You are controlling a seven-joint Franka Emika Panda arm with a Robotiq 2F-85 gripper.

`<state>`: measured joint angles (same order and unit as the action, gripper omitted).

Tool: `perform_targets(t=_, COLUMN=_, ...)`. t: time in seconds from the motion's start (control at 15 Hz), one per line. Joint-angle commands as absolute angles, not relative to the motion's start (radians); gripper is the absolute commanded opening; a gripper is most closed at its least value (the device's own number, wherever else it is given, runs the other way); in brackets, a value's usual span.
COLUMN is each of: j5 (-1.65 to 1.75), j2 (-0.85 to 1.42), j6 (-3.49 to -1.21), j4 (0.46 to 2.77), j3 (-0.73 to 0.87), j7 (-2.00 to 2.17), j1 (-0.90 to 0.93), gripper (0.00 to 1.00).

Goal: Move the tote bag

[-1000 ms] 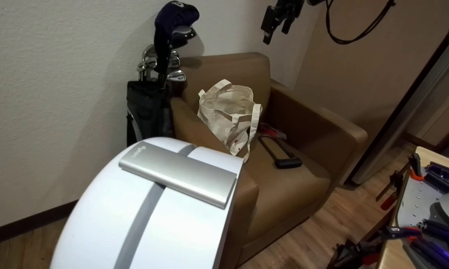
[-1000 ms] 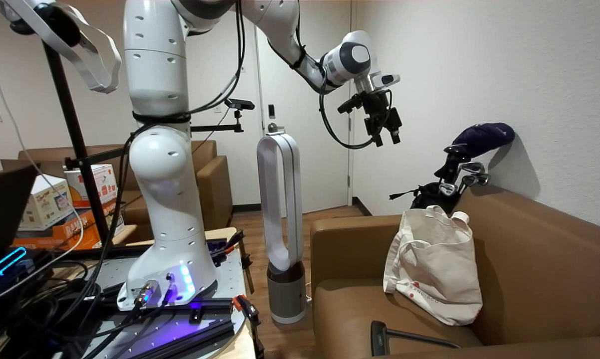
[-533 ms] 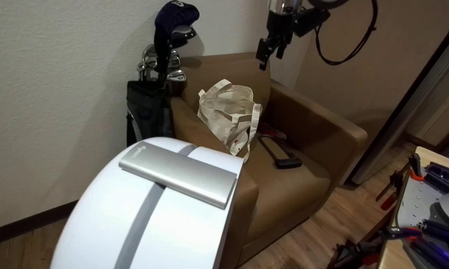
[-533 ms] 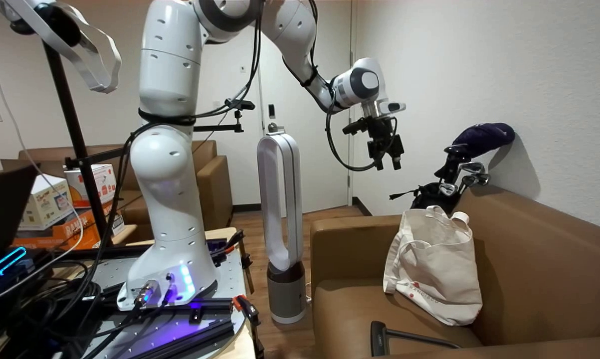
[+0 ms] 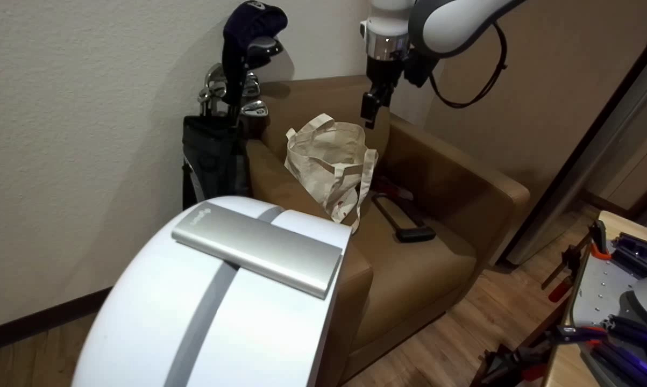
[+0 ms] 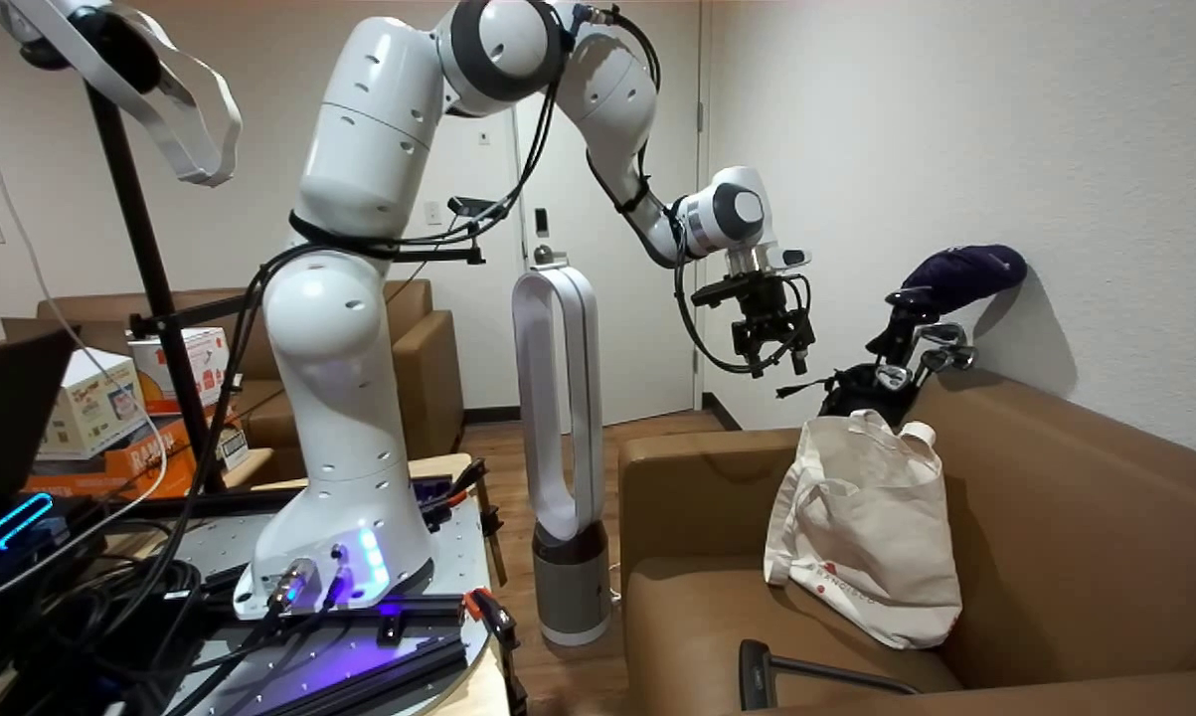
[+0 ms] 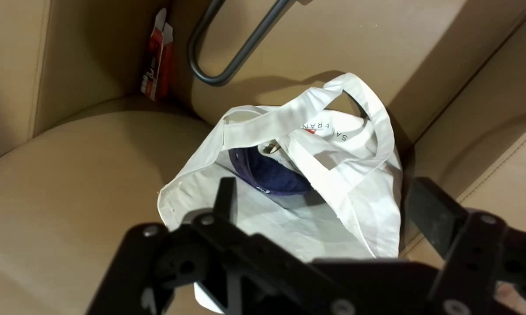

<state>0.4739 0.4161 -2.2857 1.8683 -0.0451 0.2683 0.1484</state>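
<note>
The cream tote bag [image 5: 313,174] stands slumped and tilted on the brown armchair in both exterior views [image 6: 891,527], its mouth open and its loop handles loose. In the wrist view, the tote bag [image 7: 378,188] shows red and black "SAN FRAN" print and a dark blue thing [image 7: 273,173] inside. No green patch shows. My gripper [image 5: 377,112] hangs above the chair, pointing down, apart from the bag; an exterior view shows it [image 6: 778,366] higher than the bag's handles. In the wrist view, the gripper's fingers [image 7: 326,188] are wide apart with nothing held.
The armchair [image 5: 425,274] has raised arms and back round the bag. A black U-lock [image 5: 416,234] and a red box [image 7: 158,65] lie on its seat. A golf bag [image 5: 215,156] with clubs stands behind. A tall fan [image 6: 570,587] stands between robot table and chair.
My gripper has moved down in both exterior views, closer to the tote bag, and slightly towards it sideways. The bag and the chair have not moved.
</note>
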Motion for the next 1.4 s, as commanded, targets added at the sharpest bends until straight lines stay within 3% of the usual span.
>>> perform_targets(t=0.0, j5=0.463, j2=0.428, j6=-2.306, j4=1.864, j3=-0.03, j7=0.213, j1=0.163, gripper=1.0)
perform_targets(t=0.47, j5=0.501, j2=0.546, j6=-2.338, j4=1.824, j3=-0.056, j7=-0.103, j1=0.177, gripper=1.0)
perform_targets(t=1.33, j5=0.548, j2=0.727, j6=-2.505, j4=1.731, j3=-0.027, j7=-0.108, j1=0.215, gripper=1.0)
